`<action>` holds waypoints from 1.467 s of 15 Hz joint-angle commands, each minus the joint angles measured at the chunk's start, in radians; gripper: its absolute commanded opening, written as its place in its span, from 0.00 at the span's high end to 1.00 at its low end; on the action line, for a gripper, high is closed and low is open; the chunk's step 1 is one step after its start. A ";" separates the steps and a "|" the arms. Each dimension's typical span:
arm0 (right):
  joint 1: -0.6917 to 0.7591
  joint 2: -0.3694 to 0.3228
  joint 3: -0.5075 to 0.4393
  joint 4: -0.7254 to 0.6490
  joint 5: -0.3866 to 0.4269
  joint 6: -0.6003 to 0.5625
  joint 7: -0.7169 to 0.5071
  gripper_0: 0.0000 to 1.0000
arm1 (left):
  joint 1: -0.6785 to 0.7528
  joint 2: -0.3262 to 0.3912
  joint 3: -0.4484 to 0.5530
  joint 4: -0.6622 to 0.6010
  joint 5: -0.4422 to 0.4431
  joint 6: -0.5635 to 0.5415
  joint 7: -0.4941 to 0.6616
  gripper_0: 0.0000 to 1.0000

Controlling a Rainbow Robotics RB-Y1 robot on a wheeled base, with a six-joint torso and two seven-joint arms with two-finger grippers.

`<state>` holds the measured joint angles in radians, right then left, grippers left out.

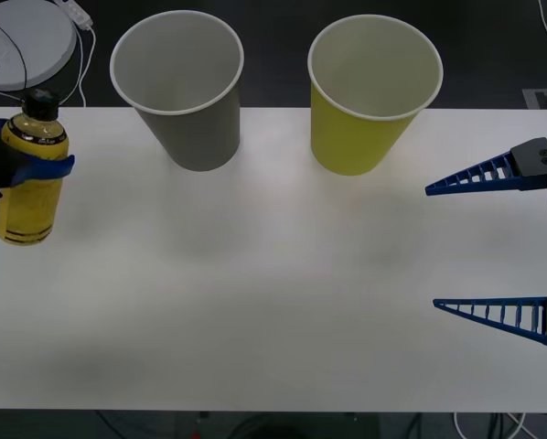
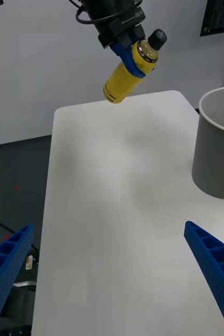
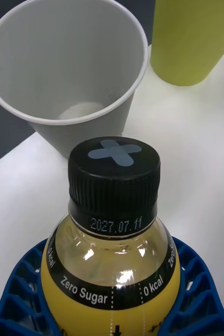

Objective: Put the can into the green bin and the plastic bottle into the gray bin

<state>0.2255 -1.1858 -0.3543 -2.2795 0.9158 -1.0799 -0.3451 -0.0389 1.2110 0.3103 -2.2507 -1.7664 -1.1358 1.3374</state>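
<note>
Closest to us is the plastic bottle (image 3: pixel 114 247), its black screw cap (image 3: pixel 114 178) marked with a pale cross and a printed date beneath. Our left gripper (image 1: pixel 37 169) wraps its blue ribbed fingers (image 3: pixel 17 294) tight around the bottle's upper body, well under the cap. From the front we see the bottle held at the far left edge of the white table (image 1: pixel 273 302), and the right wrist view shows it lifted clear of the surface and slightly tilted.

We judge the bottle step to be partway through: the bottle is gripped and raised, but it is not yet over the gray bin (image 1: pixel 177 87), which stands upright at the back of the table, near the bottle and to its right. Beside it, apart and further right, stands the green bin (image 1: pixel 374 91), also upright. Looking into the gray bin from the left wrist, we see only a pale bare bottom. We see no can on the table, and we cannot tell what the green bin holds, so that half remains unsettled.

Our right gripper (image 1: pixel 434 247) waits at the right edge of the table, fingers spread wide, holding nothing.

Clear plastic, yellow contents and a yellow label with a black band reading "Zero Sugar" make up the bottle; it is much shorter than either bin.
</note>
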 commanded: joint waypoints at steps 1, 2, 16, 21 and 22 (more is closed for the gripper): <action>0.000 0.000 0.000 0.000 0.000 0.000 0.000 0.00 | -0.076 0.024 -0.037 0.036 0.019 -0.044 -0.001 1.00; 0.000 0.000 0.000 0.000 0.000 0.000 0.000 0.00 | -0.102 0.035 -0.060 0.053 0.024 -0.044 -0.003 1.00; 0.000 0.000 0.000 0.000 0.000 0.000 0.000 0.00 | -0.615 0.145 -0.473 0.326 0.153 -0.150 -0.081 1.00; 0.000 0.000 0.000 0.000 0.000 0.000 0.000 0.00 | -0.837 0.139 -0.666 0.433 0.183 -0.156 -0.089 1.00; 0.000 0.000 0.000 0.000 0.000 0.000 0.000 0.00 | -0.871 0.133 -0.695 0.453 0.185 -0.156 -0.089 1.00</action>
<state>0.2255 -1.1858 -0.3543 -2.2795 0.9158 -1.0799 -0.3451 -0.8842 1.3482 -0.3626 -1.8135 -1.5830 -1.2918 1.2494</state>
